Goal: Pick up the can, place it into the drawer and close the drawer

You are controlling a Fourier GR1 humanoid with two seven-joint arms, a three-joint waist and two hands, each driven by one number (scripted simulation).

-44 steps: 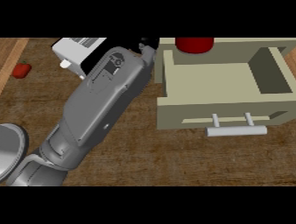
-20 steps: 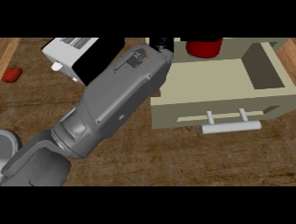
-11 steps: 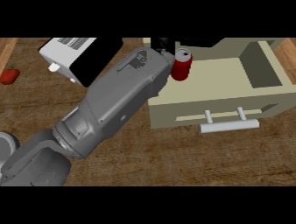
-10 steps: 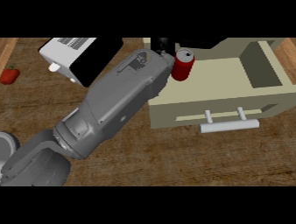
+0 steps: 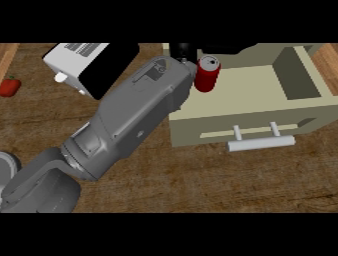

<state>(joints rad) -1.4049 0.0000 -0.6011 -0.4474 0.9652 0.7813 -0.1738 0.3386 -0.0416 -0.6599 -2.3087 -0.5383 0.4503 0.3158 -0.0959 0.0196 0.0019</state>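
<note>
Grey, my left forearm (image 5: 128,125) runs from seven o'clock up toward twelve, its black hand (image 5: 184,51) mostly hidden behind the wrist, so I cannot tell how its fingers stand. At two o'clock the cream wooden drawer (image 5: 290,107) stands open. At eleven sits a white and black boxy appliance (image 5: 83,65). Touching the hand, the red cylindrical can (image 5: 207,75) stands upright inside the drawer, near its left wall. At ten lies a small red pepper (image 5: 8,86).

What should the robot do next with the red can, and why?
Probably leave the red can where it stands, draw the hand away and close the drawer. The left hand holds it upright inside the open drawer, already set on the drawer floor.
</note>
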